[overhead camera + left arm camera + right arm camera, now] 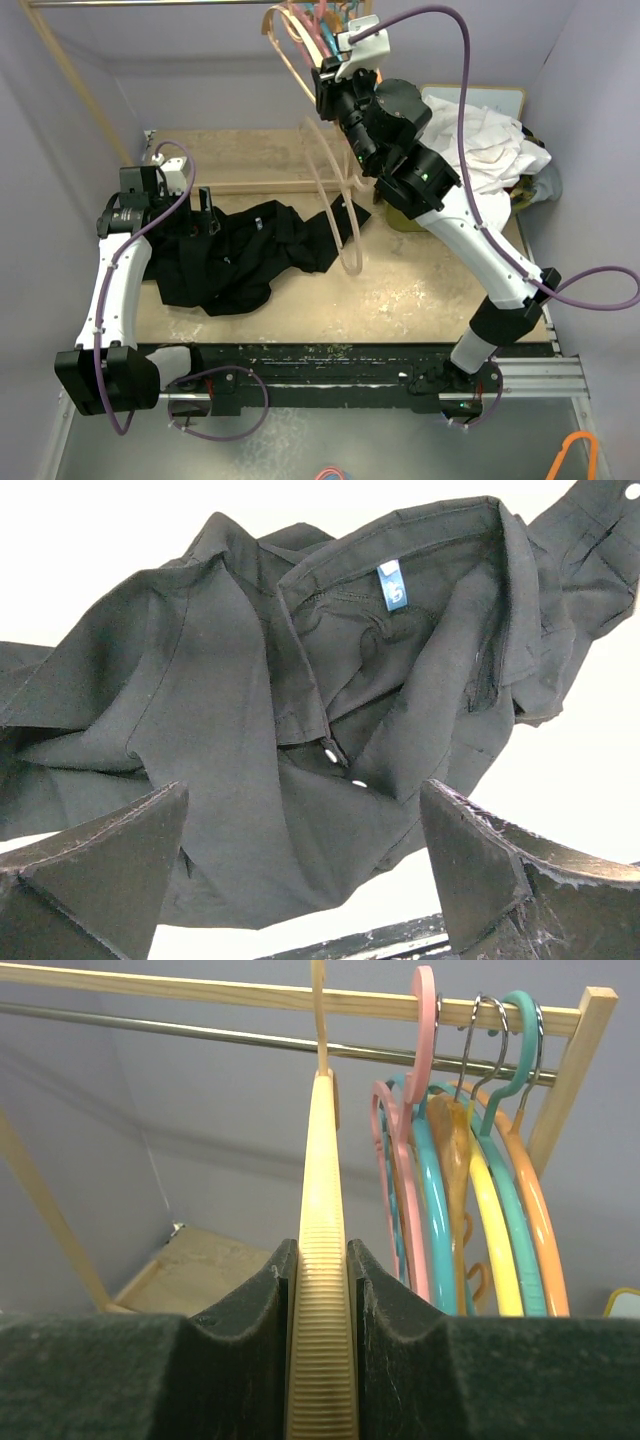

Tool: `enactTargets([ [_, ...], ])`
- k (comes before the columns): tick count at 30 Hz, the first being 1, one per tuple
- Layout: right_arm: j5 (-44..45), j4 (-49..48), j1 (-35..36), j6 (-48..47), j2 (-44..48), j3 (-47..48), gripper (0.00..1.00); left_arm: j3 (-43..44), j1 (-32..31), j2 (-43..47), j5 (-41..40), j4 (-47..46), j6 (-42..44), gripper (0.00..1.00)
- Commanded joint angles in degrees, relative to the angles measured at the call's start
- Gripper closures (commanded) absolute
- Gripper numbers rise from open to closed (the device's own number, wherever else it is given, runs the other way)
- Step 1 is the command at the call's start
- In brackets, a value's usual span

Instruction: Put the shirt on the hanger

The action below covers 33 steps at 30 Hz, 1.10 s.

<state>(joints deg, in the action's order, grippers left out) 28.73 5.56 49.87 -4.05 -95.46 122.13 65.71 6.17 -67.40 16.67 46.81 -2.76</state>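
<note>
Currently clamps hanger (322, 1210) edge-on in right gripper (322, 1290), hook up at rail (200, 990). Holds left gripper (305, 850) spread wide over shirt (250, 710), crumpled on table (420, 290). May snag neighbouring hangers (440, 1210) or twist in the pinch on lift-off.

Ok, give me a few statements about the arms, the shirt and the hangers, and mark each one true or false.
1. The right end effector is shut on the hanger. True.
2. The shirt is draped on the hanger. False: it lies crumpled on the table.
3. The left end effector is open, with the shirt under it. True.
4. The coloured hangers lie on the table. False: they hang from the rod.
5. The label in the shirt's collar is red. False: it is blue.
</note>
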Motion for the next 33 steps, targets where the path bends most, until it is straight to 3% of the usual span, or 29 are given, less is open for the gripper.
enactTargets([
  [1,-1.8,-6.9,0.1,0.8,1.5,0.5,1.0,-0.1,-0.3,0.4,0.0,-1.3,1.1,0.01],
  [10,-9.2,-10.0,0.1,5.9,11.8,-13.9,1.0,-0.1,-0.9,-1.2,1.5,-0.2,3.4,0.01],
  [17,-21.4,-21.8,1.8,9.5,34.6,-50.6,1.0,0.3,-7.7,-5.4,-8.3,-1.4,4.2,0.05],
  [20,-23.0,-24.7,1.9,13.4,44.9,-61.0,1.0,1.3,-8.4,-9.7,-9.4,-2.1,4.9,0.11],
  [28,-25.3,-11.0,2.2,21.0,53.5,-69.4,1.0,6.0,-8.4,-23.2,-11.2,-3.7,3.7,0.35],
  [33,-23.9,-5.9,2.2,21.6,56.2,-72.5,1.0,5.2,-8.8,-25.1,-8.7,-4.4,2.2,0.35],
])
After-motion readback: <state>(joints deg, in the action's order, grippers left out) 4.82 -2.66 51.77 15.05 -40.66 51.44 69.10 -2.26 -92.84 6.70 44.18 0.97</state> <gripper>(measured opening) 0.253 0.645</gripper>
